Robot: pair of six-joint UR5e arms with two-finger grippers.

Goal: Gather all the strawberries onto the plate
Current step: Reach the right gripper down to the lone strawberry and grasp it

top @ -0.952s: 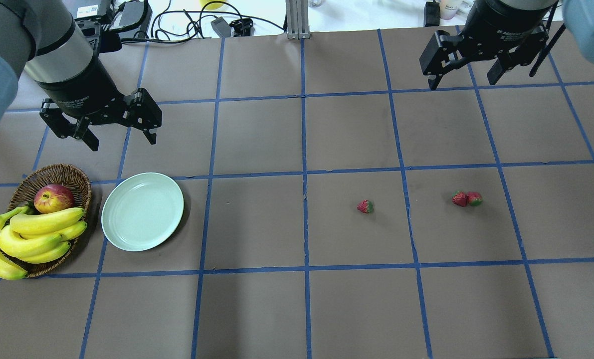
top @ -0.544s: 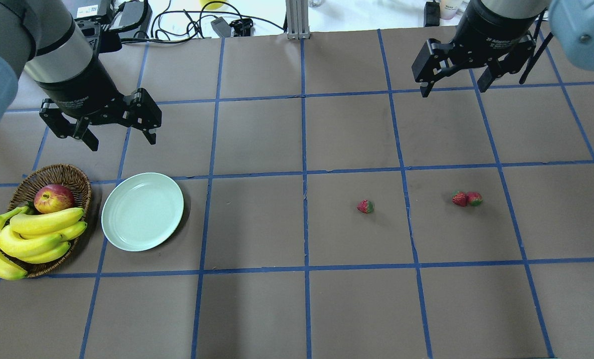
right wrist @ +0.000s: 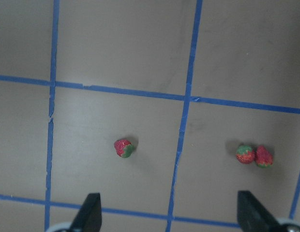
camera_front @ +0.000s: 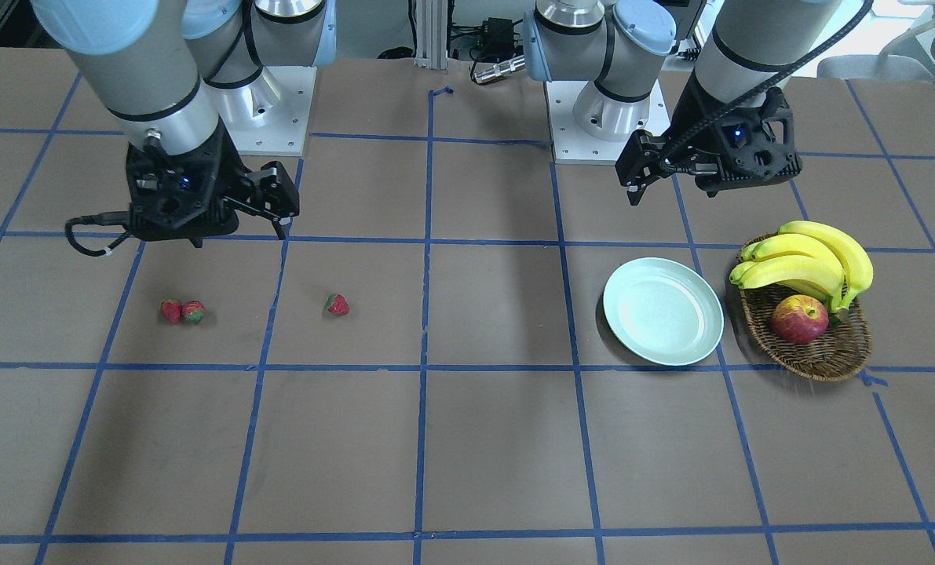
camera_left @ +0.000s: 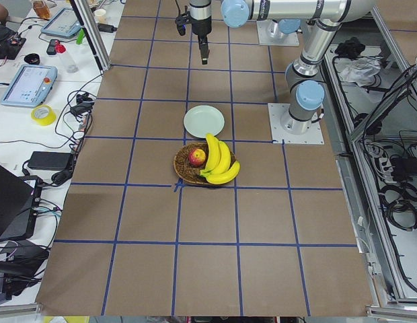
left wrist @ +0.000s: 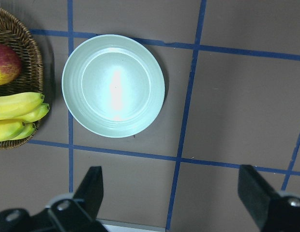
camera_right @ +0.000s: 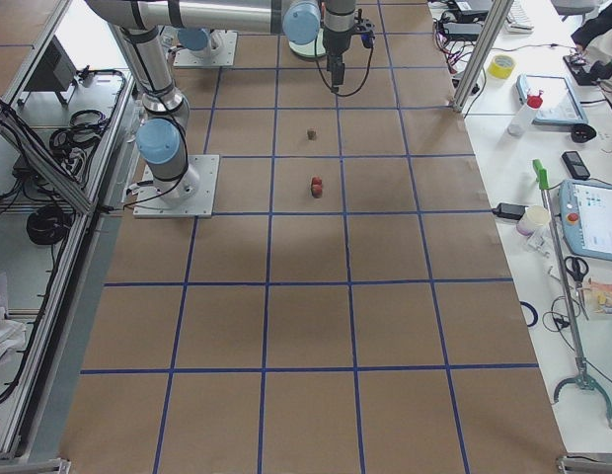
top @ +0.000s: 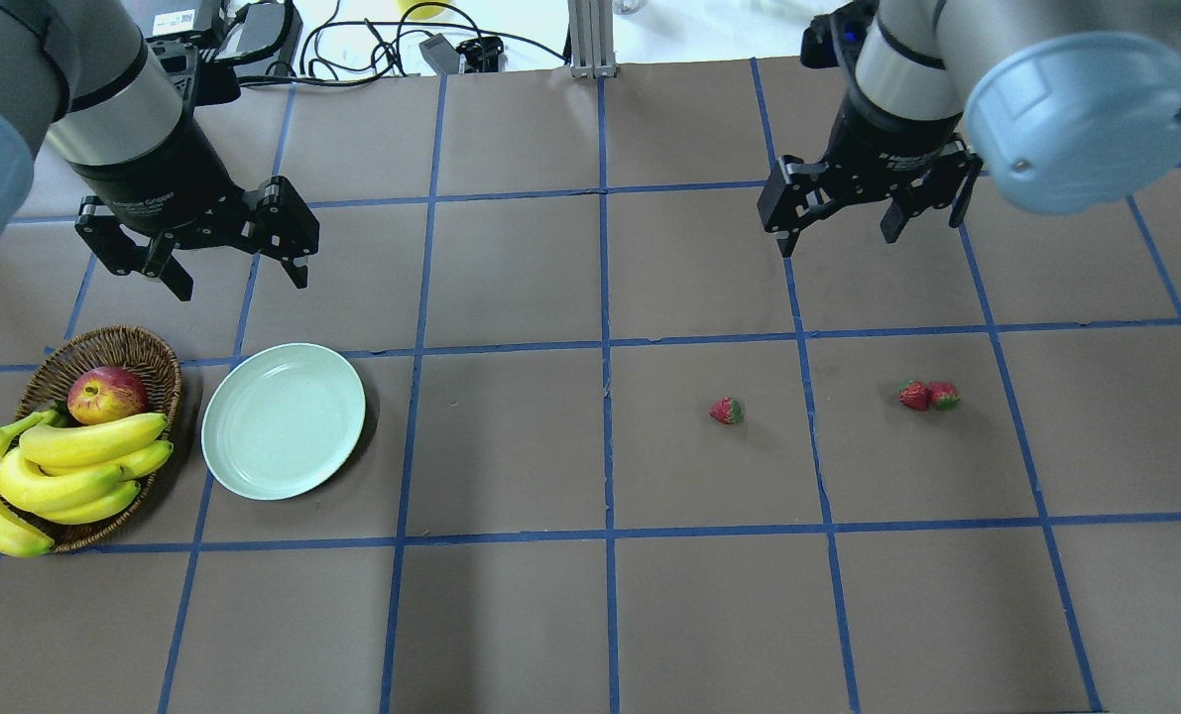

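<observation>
Three small red strawberries lie on the brown table: one alone (top: 726, 411) and two touching, the left (top: 914, 396) and the right (top: 943, 396). In the right wrist view the lone one (right wrist: 124, 148) lies left of the pair (right wrist: 245, 154). The pale mint-green plate (top: 283, 420) is empty and also shows in the left wrist view (left wrist: 113, 85). My left gripper (top: 243, 286) hangs open and empty beyond the plate. My right gripper (top: 838, 243) hangs open and empty beyond the strawberries, between the lone one and the pair.
A brown wicker basket (top: 134, 342) stands just left of the plate and holds a red-yellow apple (top: 106, 394) and a bunch of bananas (top: 64, 466). Blue tape lines grid the table. Cables and boxes lie past the far edge.
My right arm has swung left and nearer to the strawberries, its gripper still open. The left arm, the plate and the strawberries have not moved.
</observation>
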